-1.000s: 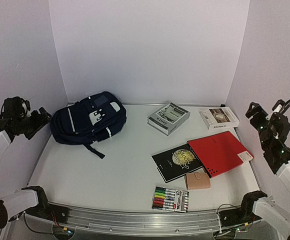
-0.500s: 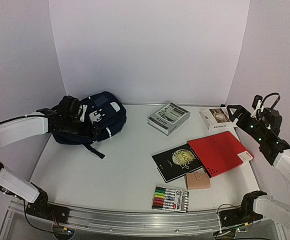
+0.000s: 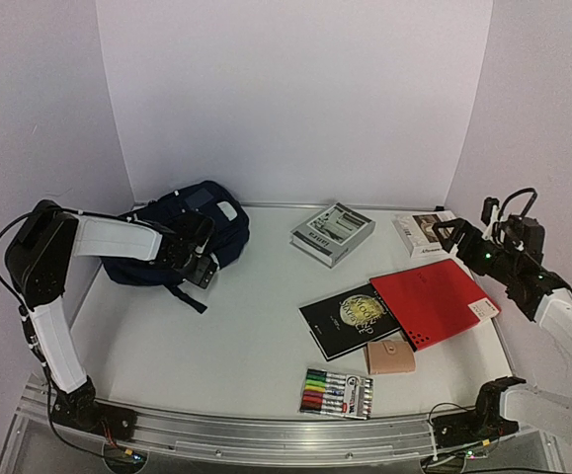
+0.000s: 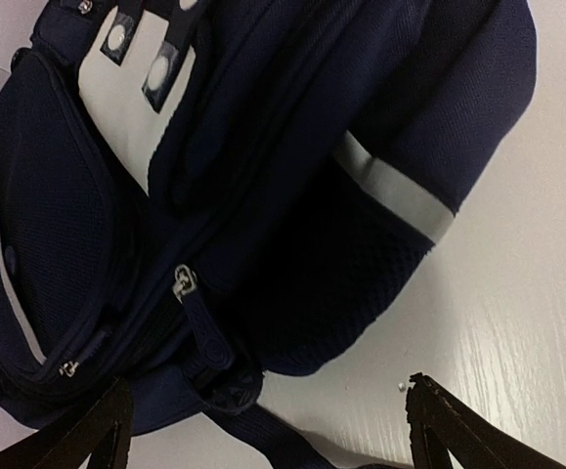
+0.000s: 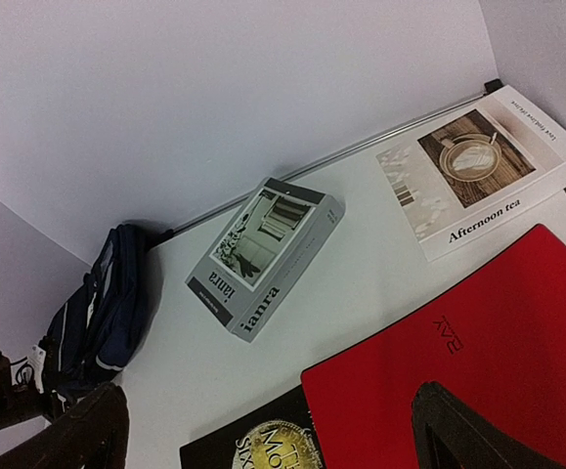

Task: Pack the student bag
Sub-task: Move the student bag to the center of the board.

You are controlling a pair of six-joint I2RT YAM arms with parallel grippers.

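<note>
From the overhead camera I see the student bag (image 3: 224,229) lying in the far left corner of the desk (image 3: 236,326), with its pale front patches facing up. My left arm reaches across it. The left fingers (image 3: 203,267) hang at the bag's near right side, spread wide and pinching nothing. The right fingers (image 3: 447,233) are spread just as wide above the far right corner, close to a white box (image 3: 432,235) that lies there. A grey box (image 3: 332,233) sits by the far edge, right of the middle. Toward the right edge a red folder (image 3: 430,301) lies with one corner over a black book (image 3: 348,318). A tan wallet (image 3: 389,356) lies just beside both on their near side. A marker pack (image 3: 337,393) lies close to the near edge.

On the left wrist camera the bag fills most of the picture, showing navy fabric, a pale grey stripe, a light patch and a zip pull (image 4: 183,283). Both fingertips show in the lower corners, wide apart, with the bag's lower side and a dark strap between them. I cannot tell whether either tip touches the fabric.

On the right wrist camera the two fingertips stand apart in the lower corners with nothing gripped. Beyond them lie the red folder, a gold-lettered corner of the black book, the grey box marked "ianra" and the white box marked "Afternoon tea" by the far edge. The bag shows small at the far left.
</note>
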